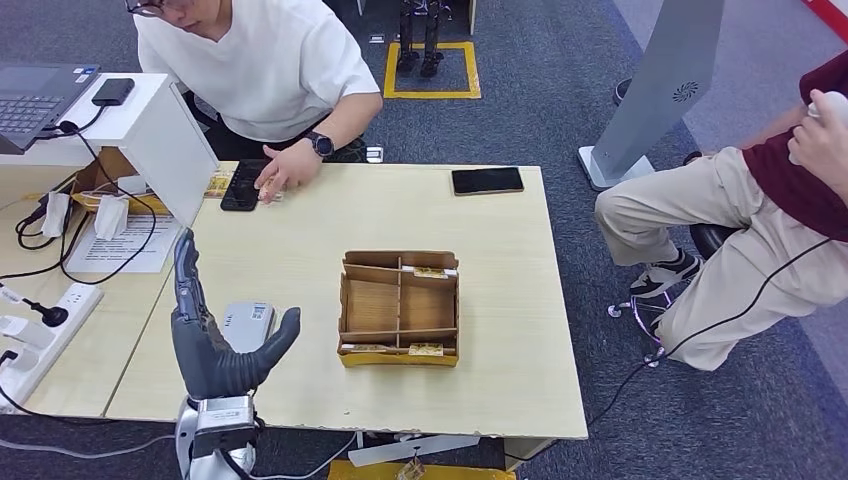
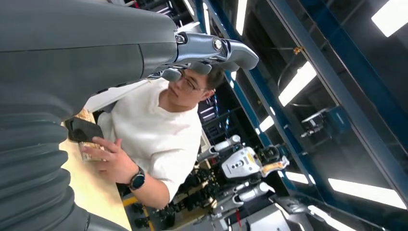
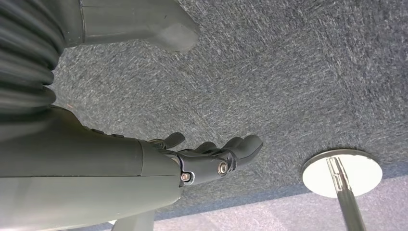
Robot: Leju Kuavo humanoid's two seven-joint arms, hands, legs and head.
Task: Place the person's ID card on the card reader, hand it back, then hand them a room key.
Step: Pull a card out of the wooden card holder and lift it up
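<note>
My left hand [image 1: 215,340] is raised over the table's near left corner, fingers straight up and thumb out, holding nothing. Just behind it lies the grey card reader [image 1: 252,318]. Across the table a person in a white shirt [image 1: 265,60] presses a hand [image 1: 285,172] on a small card [image 2: 89,152] beside a black flat device [image 1: 243,186]. A cardboard box [image 1: 400,307] with compartments stands mid-table, with yellowish key cards [image 1: 435,272] in its narrow slots. My right hand [image 3: 211,156] hangs over grey carpet, fingers loosely apart and nothing in them.
A black phone [image 1: 487,181] lies at the table's far right. A second person [image 1: 760,220] sits to the right of the table. On the left stand a white riser [image 1: 150,125] with a laptop [image 1: 35,95], cables and a power strip [image 1: 45,330].
</note>
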